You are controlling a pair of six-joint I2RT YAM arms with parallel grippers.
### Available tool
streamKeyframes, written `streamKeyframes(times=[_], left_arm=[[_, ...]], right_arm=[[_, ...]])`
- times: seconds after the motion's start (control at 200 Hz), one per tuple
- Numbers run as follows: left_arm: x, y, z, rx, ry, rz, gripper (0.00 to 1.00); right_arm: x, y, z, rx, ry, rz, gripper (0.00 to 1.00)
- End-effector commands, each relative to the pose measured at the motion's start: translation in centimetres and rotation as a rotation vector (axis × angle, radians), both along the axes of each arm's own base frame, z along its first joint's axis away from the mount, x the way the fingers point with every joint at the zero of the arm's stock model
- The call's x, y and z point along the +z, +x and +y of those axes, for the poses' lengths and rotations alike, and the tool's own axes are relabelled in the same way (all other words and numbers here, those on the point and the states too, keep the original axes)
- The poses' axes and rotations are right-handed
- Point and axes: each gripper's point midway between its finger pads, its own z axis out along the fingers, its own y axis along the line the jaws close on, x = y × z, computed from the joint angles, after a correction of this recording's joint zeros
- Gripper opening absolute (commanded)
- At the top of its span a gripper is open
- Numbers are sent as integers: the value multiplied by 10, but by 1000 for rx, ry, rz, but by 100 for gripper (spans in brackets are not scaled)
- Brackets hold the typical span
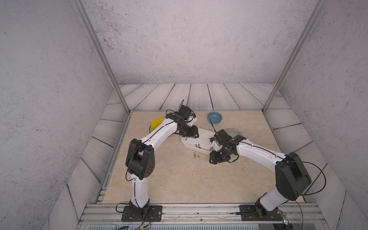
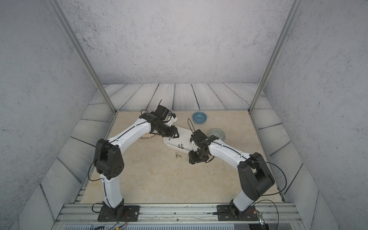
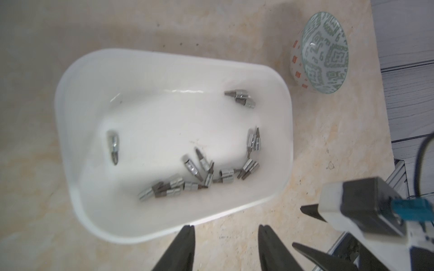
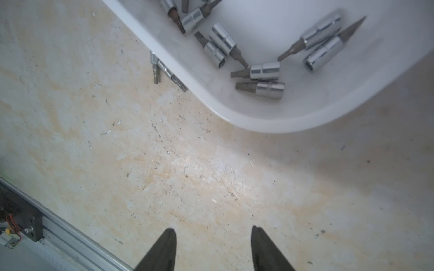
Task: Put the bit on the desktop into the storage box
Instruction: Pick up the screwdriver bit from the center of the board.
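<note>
Two bits [image 1: 196,155] near storage box [image 1: 189,147] edge

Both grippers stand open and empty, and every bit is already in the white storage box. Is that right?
Not every bit: two bits lie on the desktop right beside the storage box, as both top views and the right wrist view show. The left gripper and right gripper are indeed open and empty.
</note>
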Motion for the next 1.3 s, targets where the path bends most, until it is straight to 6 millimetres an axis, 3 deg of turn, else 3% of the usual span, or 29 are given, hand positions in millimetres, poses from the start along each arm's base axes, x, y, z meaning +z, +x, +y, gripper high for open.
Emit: streamKeyframes(times=[0.0, 0.125, 0.27, 0.666, 0.931, 1.297], left_arm=[[-6, -9, 32, 75, 49, 0, 50], [-4, -32, 54, 99, 78, 5, 51], [-21, -57, 72, 120, 114, 35, 51], [-66, -110, 95, 170, 112, 119, 51], [-69, -115, 97, 183, 100, 125, 51], [-74, -115, 96, 185, 107, 135, 51]], right_arm=[[0, 8, 20, 33, 14, -31, 56], [-9, 13, 36, 56, -2, -30, 57], [-16, 24, 49, 60, -20, -43, 58], [-34, 60, 72, 120, -66, -75, 59], [-48, 70, 79, 171, -100, -82, 56], [-63, 73, 66, 168, -193, -95, 50]])
